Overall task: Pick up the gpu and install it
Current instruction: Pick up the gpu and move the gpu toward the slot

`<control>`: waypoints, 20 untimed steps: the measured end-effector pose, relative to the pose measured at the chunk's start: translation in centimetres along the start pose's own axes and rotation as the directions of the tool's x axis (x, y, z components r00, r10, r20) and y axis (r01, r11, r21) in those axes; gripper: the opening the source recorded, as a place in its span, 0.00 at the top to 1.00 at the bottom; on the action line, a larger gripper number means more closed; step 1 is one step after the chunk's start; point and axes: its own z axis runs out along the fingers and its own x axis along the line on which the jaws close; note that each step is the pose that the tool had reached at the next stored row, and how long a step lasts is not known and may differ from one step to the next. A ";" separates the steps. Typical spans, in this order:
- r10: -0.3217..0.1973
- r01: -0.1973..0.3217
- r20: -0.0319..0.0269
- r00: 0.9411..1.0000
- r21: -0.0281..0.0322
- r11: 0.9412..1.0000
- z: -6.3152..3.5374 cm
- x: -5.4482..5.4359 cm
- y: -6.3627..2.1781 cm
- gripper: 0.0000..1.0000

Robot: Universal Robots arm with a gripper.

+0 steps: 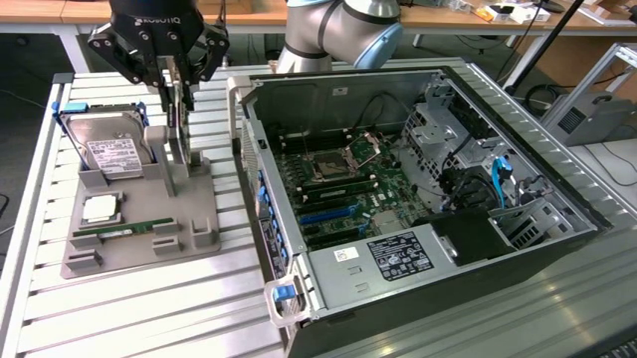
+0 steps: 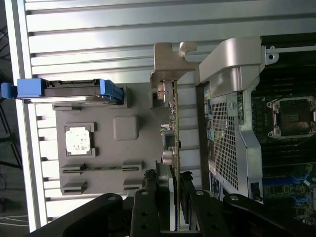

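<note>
Jaws, pointing down, are clamped on the top edge of the gpu, which stands on edge between them over the grey fixture. Its long axis runs along their gap, with the computer case just beside.

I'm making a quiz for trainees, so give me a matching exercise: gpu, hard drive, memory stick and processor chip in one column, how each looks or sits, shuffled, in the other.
1 gpu
2 hard drive
3 memory stick
4 processor chip

A green, standing on its long edge
B square, silvery, lying flat
C upright, held in the gripper
D propped up, blue rails on its sides

Pairs: 1-C, 2-D, 3-A, 4-B
</note>
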 end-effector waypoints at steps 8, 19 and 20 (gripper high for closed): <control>0.000 0.000 0.000 1.000 0.000 1.000 -0.41 0.0 0.01 0.70; 0.000 0.000 0.000 1.000 0.000 1.000 -1.38 0.0 0.04 0.70; 0.000 0.000 0.000 1.000 0.000 1.000 -1.45 0.0 0.04 0.70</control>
